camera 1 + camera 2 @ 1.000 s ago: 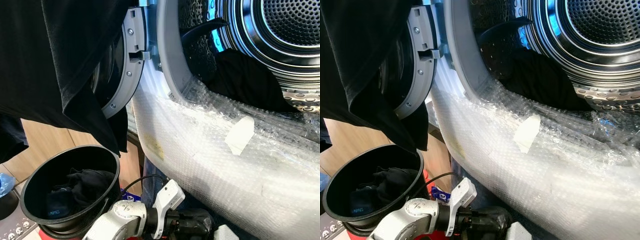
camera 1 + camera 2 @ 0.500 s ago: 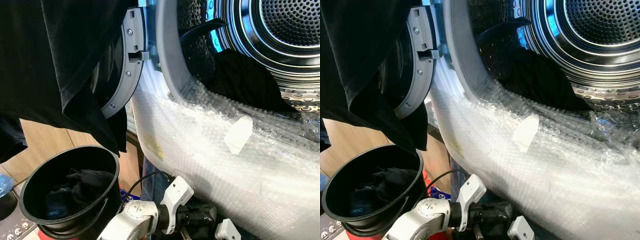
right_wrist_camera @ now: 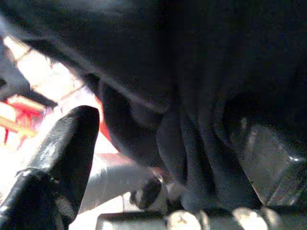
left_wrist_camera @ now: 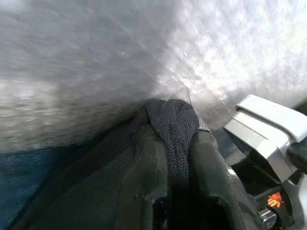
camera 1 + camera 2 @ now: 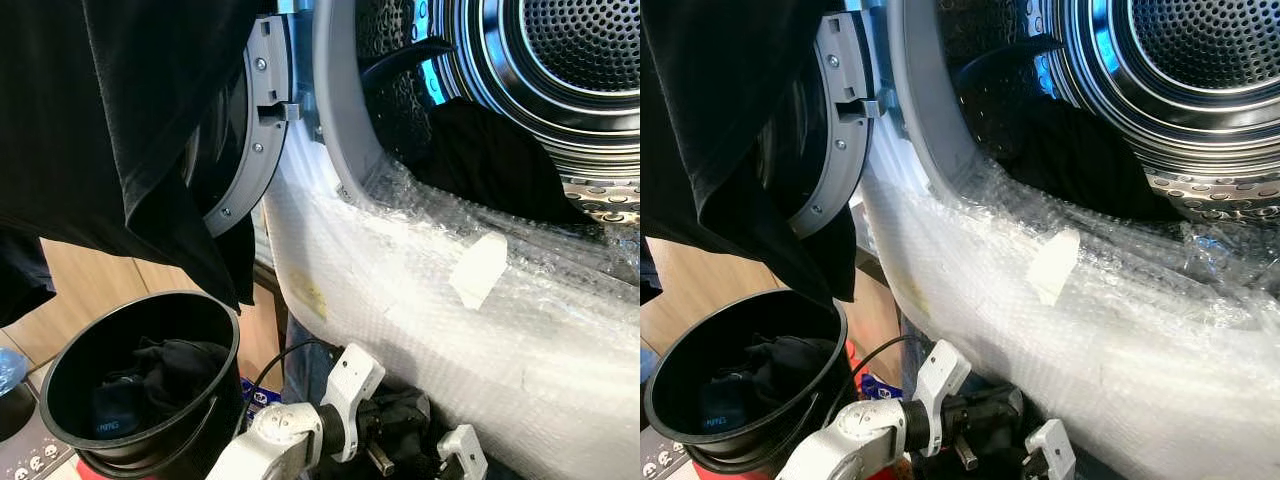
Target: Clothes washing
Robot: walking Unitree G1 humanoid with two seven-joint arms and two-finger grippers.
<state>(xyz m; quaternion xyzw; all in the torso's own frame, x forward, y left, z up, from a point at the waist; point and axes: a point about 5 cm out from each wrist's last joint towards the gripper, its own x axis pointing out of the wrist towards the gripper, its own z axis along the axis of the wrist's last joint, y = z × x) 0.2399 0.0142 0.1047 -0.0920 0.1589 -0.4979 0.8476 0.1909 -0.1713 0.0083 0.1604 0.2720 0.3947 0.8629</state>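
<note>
Between the closed fingers of the left end effector (image 4: 168,158) a dark garment (image 4: 172,120) is pinched, and should be lifted clear of the bubble-wrapped washer rim (image 5: 420,290) above before being released into the drum (image 5: 560,60).

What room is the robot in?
Probably a laundry corner at home. There is an open washing machine drum with dark clothes inside, its front padded with bubble wrap, and a black bucket holding more dark laundry.
</note>
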